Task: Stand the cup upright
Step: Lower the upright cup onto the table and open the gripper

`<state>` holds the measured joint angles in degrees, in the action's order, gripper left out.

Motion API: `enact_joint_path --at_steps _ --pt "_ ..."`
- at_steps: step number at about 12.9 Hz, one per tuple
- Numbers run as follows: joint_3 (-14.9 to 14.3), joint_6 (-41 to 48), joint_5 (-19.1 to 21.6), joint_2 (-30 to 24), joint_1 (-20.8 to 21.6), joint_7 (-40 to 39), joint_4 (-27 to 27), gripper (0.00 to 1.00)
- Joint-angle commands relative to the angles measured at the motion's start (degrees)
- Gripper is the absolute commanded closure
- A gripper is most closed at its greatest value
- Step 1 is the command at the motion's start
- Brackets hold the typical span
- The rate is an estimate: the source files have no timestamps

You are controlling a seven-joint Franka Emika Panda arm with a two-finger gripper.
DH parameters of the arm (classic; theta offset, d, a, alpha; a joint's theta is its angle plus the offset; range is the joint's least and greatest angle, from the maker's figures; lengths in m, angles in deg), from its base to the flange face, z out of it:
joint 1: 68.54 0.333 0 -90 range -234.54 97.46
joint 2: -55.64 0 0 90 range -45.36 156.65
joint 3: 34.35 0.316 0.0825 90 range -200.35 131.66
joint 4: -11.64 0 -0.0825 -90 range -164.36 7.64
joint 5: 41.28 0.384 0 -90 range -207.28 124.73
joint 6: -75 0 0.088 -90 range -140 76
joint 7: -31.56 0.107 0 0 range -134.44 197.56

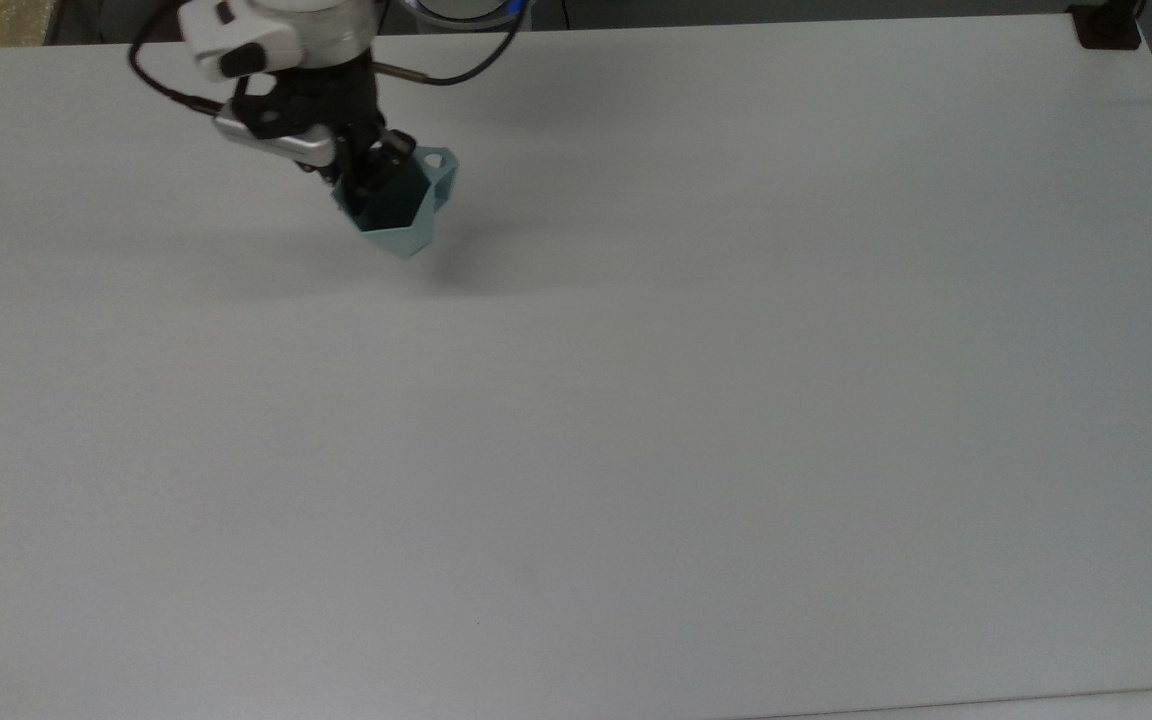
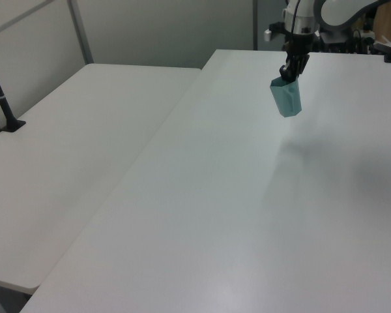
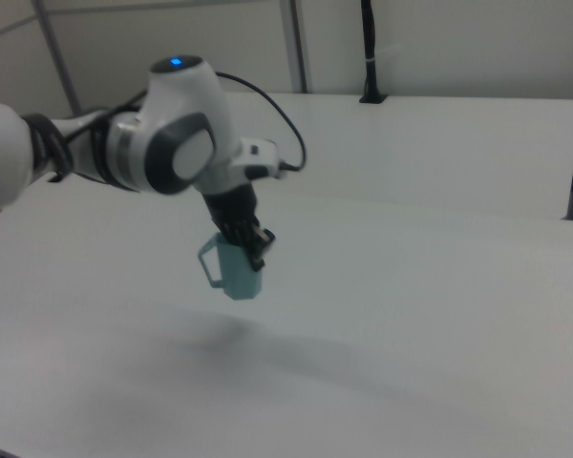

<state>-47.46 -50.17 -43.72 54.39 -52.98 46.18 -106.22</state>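
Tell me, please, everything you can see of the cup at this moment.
The cup is small, pale teal and faceted, with an angular rim, a body tapering to a narrower base and a small angular side handle. It looks like matte plastic. It hangs in the air above the white table, mouth upward, slightly tilted. The gripper pinches its rim, one of the fingers inside; nothing else touches it.

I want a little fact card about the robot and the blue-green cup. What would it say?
cup: pale teal cup with flat facets, opening facing up, slightly tilted
handle: small angular handle, on the right view's left
held by: gripper shut on the cup's rim, one finger inside the cup
height: in the air, above the table, shadow below it
table: white table
place: near the far edge, toward the top view's left
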Motion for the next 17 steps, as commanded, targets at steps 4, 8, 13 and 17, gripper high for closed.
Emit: enact_joint_path --at_steps 4,8,13,17 --pt "-2.53 -22.27 4.81 -2.18 0.44 -5.92 -14.14 1.00" --pt "-2.44 -24.32 4.81 0.98 0.88 -5.66 -14.33 1.00" --pt "-2.26 -26.61 4.81 2.84 1.14 -4.16 -14.07 1.00" --pt "-2.26 -17.49 5.25 1.79 1.05 -4.86 -10.91 0.00"
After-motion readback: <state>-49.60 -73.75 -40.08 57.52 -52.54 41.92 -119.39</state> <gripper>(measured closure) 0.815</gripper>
